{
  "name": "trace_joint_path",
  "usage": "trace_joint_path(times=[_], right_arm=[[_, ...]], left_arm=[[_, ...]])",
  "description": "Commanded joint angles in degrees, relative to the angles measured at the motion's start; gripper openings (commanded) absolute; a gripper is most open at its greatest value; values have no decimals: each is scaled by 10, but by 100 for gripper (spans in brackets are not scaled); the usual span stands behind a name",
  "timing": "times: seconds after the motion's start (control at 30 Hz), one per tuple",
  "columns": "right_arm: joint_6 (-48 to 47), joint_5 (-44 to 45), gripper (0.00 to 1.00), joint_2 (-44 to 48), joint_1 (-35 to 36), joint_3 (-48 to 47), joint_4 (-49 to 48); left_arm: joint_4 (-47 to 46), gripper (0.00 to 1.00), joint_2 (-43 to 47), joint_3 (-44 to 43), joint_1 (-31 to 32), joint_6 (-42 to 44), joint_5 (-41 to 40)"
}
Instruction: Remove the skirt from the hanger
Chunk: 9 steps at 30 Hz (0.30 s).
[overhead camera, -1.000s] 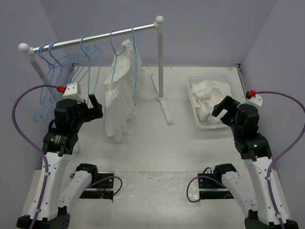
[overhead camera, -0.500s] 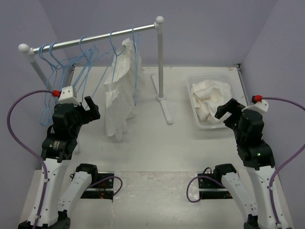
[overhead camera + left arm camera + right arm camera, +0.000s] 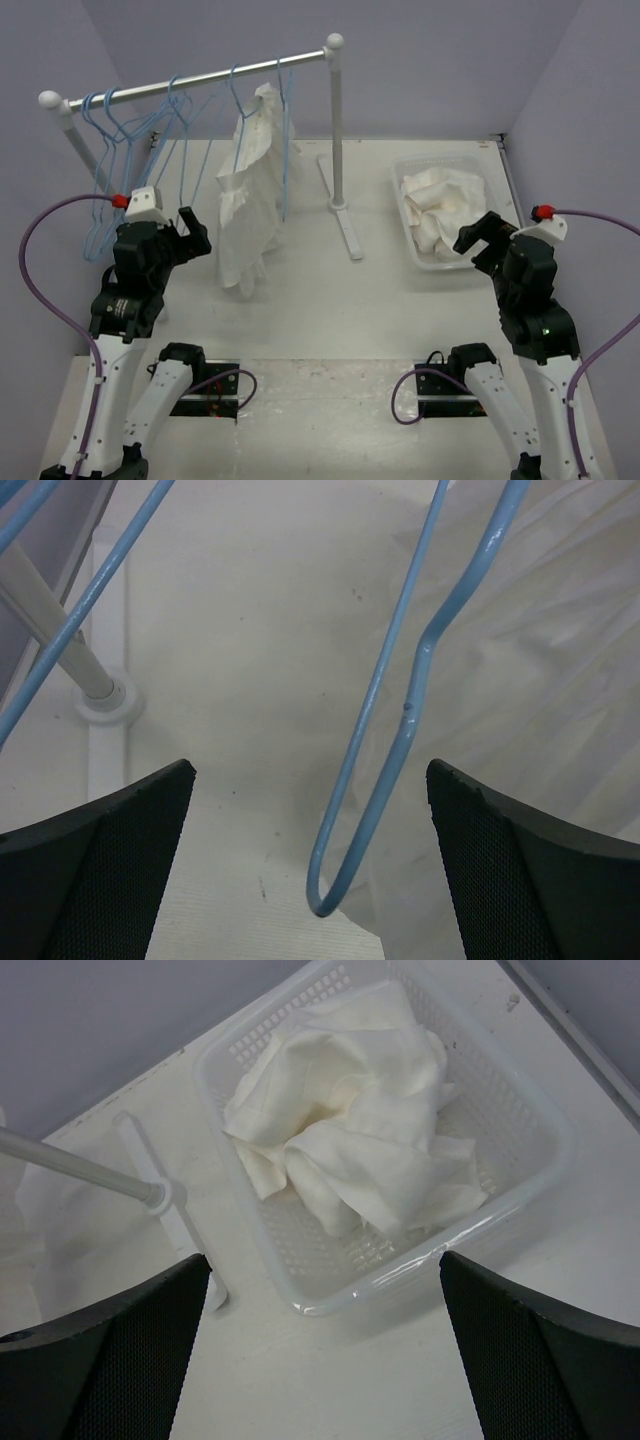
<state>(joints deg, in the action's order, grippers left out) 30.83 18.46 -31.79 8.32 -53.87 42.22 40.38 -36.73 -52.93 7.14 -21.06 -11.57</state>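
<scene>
- While both arms stand raised at the lower corners of the overhead frame, I see the skirt (image 3: 440, 205) lying crumpled inside the clear plastic basket (image 3: 447, 266), right of centre on the white table (image 3: 320, 300), and on no hanger.
- My left gripper (image 3: 193, 232), left of centre in the overhead view, has its jaws spread wide with nothing between them. It faces the longer white garment (image 3: 250, 200), which hangs from the rail (image 3: 200, 80) among blue wire.
- Seen through the left wrist camera, a blue hanger loop (image 3: 400, 740) dangles mid-frame between the two black fingers (image 3: 110, 870), apart from both. The longer white garment (image 3: 540, 680) fills the right side of that frame behind it.
- My right gripper (image 3: 478, 238), at the right of the overhead view, is also wide apart and holds nothing. It hovers near the basket's right-hand corner and does not touch it.
- Seen through the right wrist camera, the skirt (image 3: 350, 1150) sits bunched in soft folds in the upper middle of the frame. It covers most of the basket (image 3: 400, 1278), whose mesh walls show around it.
- The rack foot (image 3: 175, 1220) lies at the left of the right wrist frame, just beside the basket.
- Empty blue hangers (image 3: 110, 170) cluster at the left end of the rail, in the upper left of the overhead frame.
</scene>
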Motion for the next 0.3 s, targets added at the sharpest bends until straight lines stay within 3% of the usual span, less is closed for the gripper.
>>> trace_joint_path(times=[0.0, 0.27], right_arm=[[-3, 14, 99, 1, 2, -1, -5], [-6, 14, 99, -4, 2, 9, -26]], left_arm=[[-14, 100, 3, 2, -1, -8, 0], [-1, 100, 9, 5, -1, -7, 1]])
